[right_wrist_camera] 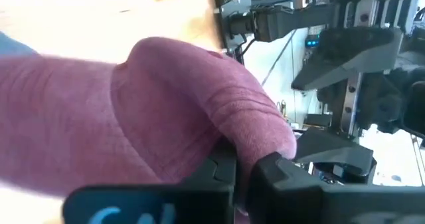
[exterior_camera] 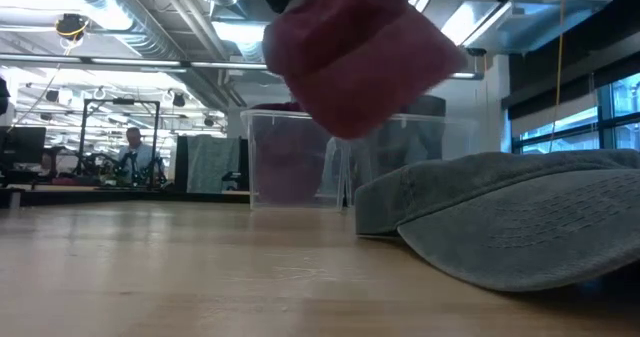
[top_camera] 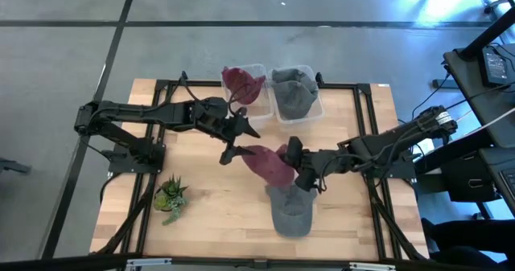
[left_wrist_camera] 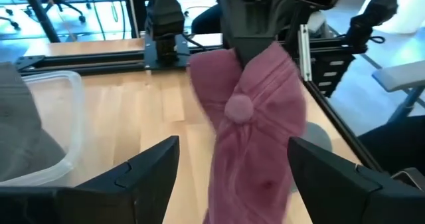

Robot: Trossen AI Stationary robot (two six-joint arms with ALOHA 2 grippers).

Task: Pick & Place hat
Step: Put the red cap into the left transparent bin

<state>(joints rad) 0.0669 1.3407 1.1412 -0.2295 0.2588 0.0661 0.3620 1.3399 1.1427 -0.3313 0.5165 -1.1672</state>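
Wooden table boards fill the middle of the room, with grey floor all around, and closest to the front edge lies a grey hat flat on the wood, with a little green plant off to its side near the left arm. Just past the grey hat, the right gripper pinches a dark red hat and holds it up off the table, so the hat hangs in the air over the middle. Next comes the left gripper, right beside the red hat, with its two fingers spread wide on each side of the cloth but not squeezing it. At the far edge sit two clear bins, the left bin with another red hat inside and the right bin with a grey one. It looks like the picking part is done and the carrying part is going on now. I think the next move is to take the red hat over to the bin with the red one and let go, or to pass it to the open left gripper first, and the floppy cloth must not catch on the bin wall
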